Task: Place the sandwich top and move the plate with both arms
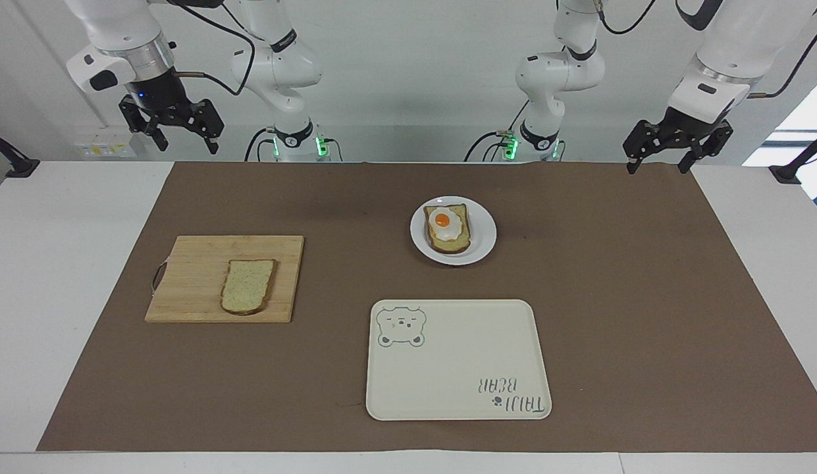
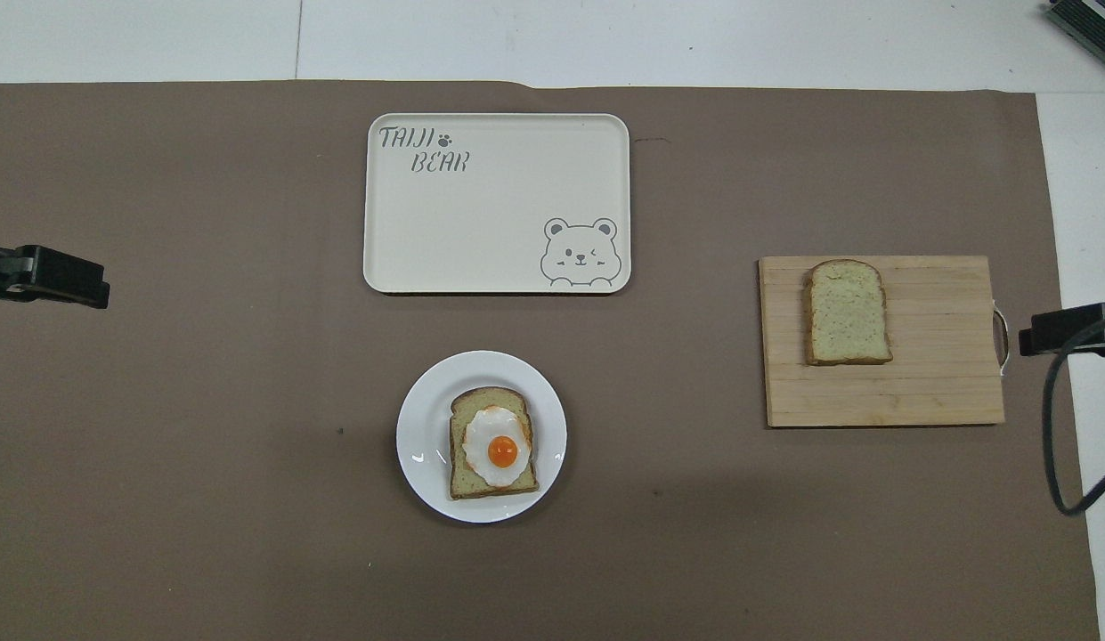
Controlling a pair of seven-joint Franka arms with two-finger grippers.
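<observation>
The sandwich top (image 1: 249,286) (image 2: 847,312), a plain speckled bread slice, lies flat on a wooden cutting board (image 1: 191,276) (image 2: 935,356) toward the right arm's end of the table. The small white plate (image 1: 484,237) (image 2: 423,445) sits mid-table, nearer to the robots, and carries a bread slice with a fried egg (image 1: 448,229) (image 2: 492,454). My right gripper (image 1: 186,141) (image 2: 1068,329) hangs open and empty, high over the table's edge at its own end. My left gripper (image 1: 657,166) (image 2: 44,276) hangs open and empty over the mat's edge at the left arm's end. Both arms wait.
A cream rectangular tray (image 1: 457,359) (image 2: 499,205) with a bear drawing lies farther from the robots than the plate, with nothing on it. A brown mat (image 1: 645,296) covers most of the white table. A black cable (image 2: 1055,445) hangs by the right gripper.
</observation>
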